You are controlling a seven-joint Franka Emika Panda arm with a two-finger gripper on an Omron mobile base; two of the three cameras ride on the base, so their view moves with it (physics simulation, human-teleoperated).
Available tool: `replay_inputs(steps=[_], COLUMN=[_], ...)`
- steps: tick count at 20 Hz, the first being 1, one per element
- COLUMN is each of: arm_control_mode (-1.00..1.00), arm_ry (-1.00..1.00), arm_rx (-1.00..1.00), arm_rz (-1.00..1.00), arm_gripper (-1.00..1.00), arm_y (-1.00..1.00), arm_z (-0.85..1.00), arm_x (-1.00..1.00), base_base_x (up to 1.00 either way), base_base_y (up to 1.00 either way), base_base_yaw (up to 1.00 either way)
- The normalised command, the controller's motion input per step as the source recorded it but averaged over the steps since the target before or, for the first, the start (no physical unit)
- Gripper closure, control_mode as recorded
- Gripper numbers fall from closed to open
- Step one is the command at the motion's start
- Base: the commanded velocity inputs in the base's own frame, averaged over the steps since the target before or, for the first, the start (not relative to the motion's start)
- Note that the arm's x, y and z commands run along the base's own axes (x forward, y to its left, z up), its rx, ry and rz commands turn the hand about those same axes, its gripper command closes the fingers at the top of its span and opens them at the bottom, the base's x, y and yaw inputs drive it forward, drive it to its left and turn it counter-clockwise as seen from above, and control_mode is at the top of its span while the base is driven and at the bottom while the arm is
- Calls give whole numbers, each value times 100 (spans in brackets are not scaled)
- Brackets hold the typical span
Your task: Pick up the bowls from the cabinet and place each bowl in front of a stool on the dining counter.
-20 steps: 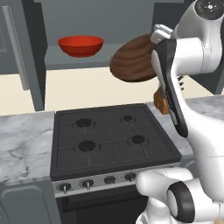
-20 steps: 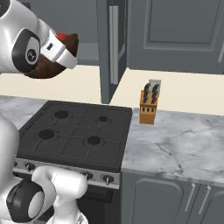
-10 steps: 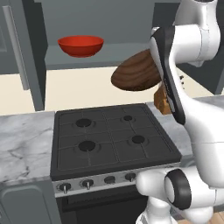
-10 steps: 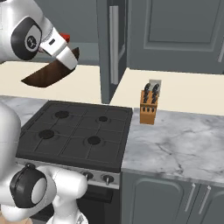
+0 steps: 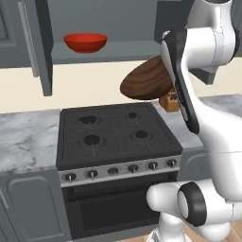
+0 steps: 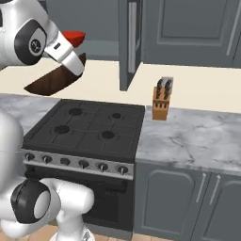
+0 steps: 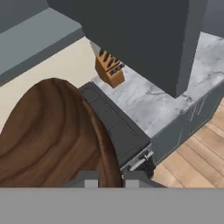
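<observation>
The arm holds the brown bowl point(image 5: 144, 84) in the air above the back right of the stove point(image 5: 116, 137), tilted steeply so that its hollow side faces the left base camera. In the right base view the same bowl point(image 6: 52, 81) hangs edge-on, slanting down to the left, under the white wrist. The gripper point(image 7: 109, 178) is clamped on the bowl's rim: in the hand view the two fingers point(image 7: 89, 179) sit close together at the bottom edge with the rim of the wood-grain bowl point(image 7: 52, 135) between them, its hollow side spreading up and to the left.

The red bowl point(image 5: 85, 41) sits upright on the shelf of the open cabinet point(image 5: 118, 49), well apart from the brown one, up and to the left. The cabinet door point(image 5: 33, 42) stands swung open at the left, its bar handle facing the camera. In the right base view a slice of the red bowl point(image 6: 74, 37) shows just behind the wrist.

A wooden knife block point(image 6: 161, 99) stands on the marble worktop point(image 6: 188, 139) just right of the stove, against the cream wall. In the hand view the knife block point(image 7: 109, 68) is beyond the bowl, with the worktop and wood floor point(image 7: 192, 162) past it.
</observation>
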Motion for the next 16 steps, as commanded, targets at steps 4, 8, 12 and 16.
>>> replay_inputs(steps=[4, 8, 12, 16], arm_control_mode=[100, 100, 100, 100], arm_ry=[0, 0, 0, 0], arm_rx=[0, 0, 0, 0], arm_rz=[0, 0, 0, 0], arm_gripper=[100, 100, 100, 100], arm_y=[0, 0, 0, 0], arm_z=[0, 0, 0, 0], arm_x=[0, 0, 0, 0], base_base_x=[-93, -73, -78, -61], base_base_y=[0, 0, 0, -7], base_base_yaw=[0, 0, 1, 11])
